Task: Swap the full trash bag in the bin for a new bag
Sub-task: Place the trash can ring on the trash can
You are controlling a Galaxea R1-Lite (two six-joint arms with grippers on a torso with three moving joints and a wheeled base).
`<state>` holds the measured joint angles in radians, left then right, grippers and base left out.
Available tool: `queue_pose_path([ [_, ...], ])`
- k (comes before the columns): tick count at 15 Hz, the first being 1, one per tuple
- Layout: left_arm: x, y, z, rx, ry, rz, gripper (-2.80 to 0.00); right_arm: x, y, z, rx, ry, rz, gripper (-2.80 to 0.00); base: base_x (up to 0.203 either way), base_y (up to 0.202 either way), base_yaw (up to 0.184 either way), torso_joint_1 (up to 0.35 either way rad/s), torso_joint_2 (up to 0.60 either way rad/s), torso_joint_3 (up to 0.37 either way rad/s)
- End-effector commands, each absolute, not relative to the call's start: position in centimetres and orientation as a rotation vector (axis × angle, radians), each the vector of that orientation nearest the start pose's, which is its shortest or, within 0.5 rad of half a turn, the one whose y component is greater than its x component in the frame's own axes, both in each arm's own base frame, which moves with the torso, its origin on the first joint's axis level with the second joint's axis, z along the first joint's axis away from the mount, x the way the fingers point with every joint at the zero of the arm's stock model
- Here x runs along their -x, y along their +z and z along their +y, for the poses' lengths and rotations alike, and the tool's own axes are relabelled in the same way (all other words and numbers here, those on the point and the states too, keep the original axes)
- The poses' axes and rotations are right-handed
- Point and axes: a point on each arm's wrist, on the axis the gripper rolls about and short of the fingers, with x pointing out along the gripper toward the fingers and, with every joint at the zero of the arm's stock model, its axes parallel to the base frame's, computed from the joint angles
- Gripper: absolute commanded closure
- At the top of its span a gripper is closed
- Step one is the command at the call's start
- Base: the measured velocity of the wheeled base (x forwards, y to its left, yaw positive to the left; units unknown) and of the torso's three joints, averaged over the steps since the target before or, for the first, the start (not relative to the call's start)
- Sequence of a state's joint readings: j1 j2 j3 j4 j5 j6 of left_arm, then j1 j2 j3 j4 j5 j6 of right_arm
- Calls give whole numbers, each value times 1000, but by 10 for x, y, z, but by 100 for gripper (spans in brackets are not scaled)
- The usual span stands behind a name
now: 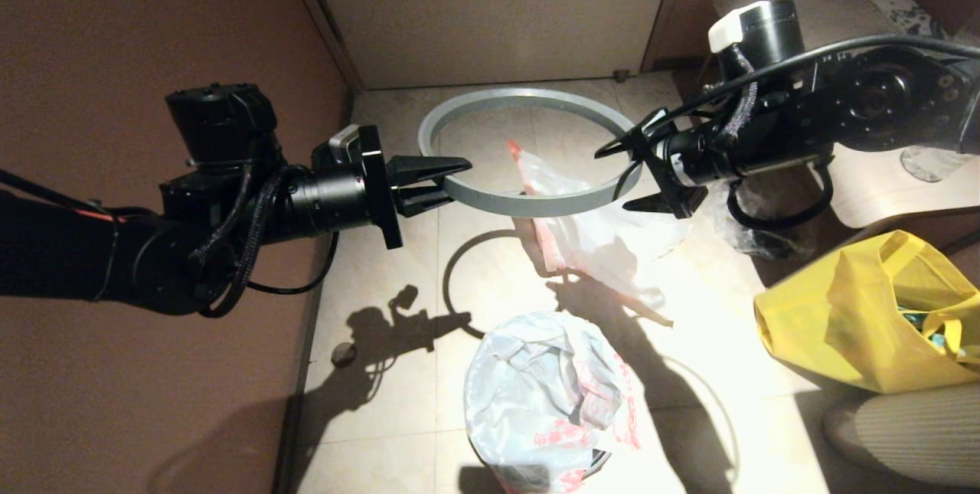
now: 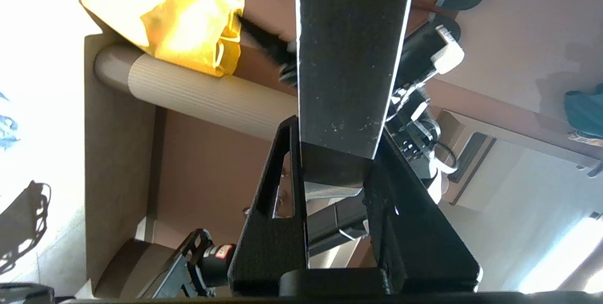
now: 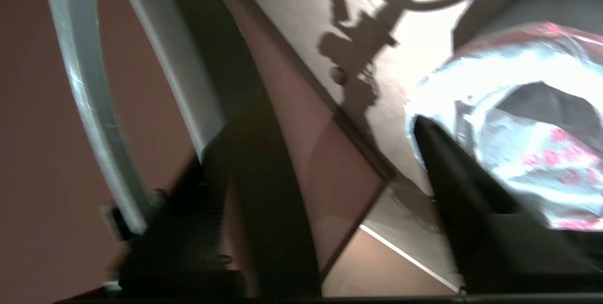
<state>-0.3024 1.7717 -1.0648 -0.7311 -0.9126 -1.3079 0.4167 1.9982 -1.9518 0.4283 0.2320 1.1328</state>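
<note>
My left gripper [image 1: 452,180] pinches the stiff, light grey hoop [image 1: 528,151] at nine o'clock, my right gripper [image 1: 639,176] gapes around its three o'clock edge, above the new bag [image 1: 547,394] lining the bin

From the head camera I look forward and steeply down onto the tiled floor [image 1: 367,402], with both arms reaching in from the sides and a wall corner at the far end. My left wrist camera sits close behind its fingers [image 2: 268,228] and faces level across the room toward the yellow tote bag [image 2: 179,21], which the head view also holds. My right wrist camera looks very near past the grey hoop [image 3: 80,92] toward the floor and the new bag [image 3: 541,162]; both appear in the head view too.
</note>
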Motion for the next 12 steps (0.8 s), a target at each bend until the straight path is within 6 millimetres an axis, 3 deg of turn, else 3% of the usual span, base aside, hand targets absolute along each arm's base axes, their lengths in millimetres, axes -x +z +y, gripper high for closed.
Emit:
queue_pose_path([
  [1, -319, 234, -120, 1135, -1038, 792, 0, -359, 298, 162, -1040, 304, 765, 0, 0, 0, 0, 0, 0, 0],
  [12, -323, 232, -121, 1133, -1040, 793, 0, -350, 308, 162, -1057, 319, 756, 0, 0, 0, 0, 0, 0, 0],
])
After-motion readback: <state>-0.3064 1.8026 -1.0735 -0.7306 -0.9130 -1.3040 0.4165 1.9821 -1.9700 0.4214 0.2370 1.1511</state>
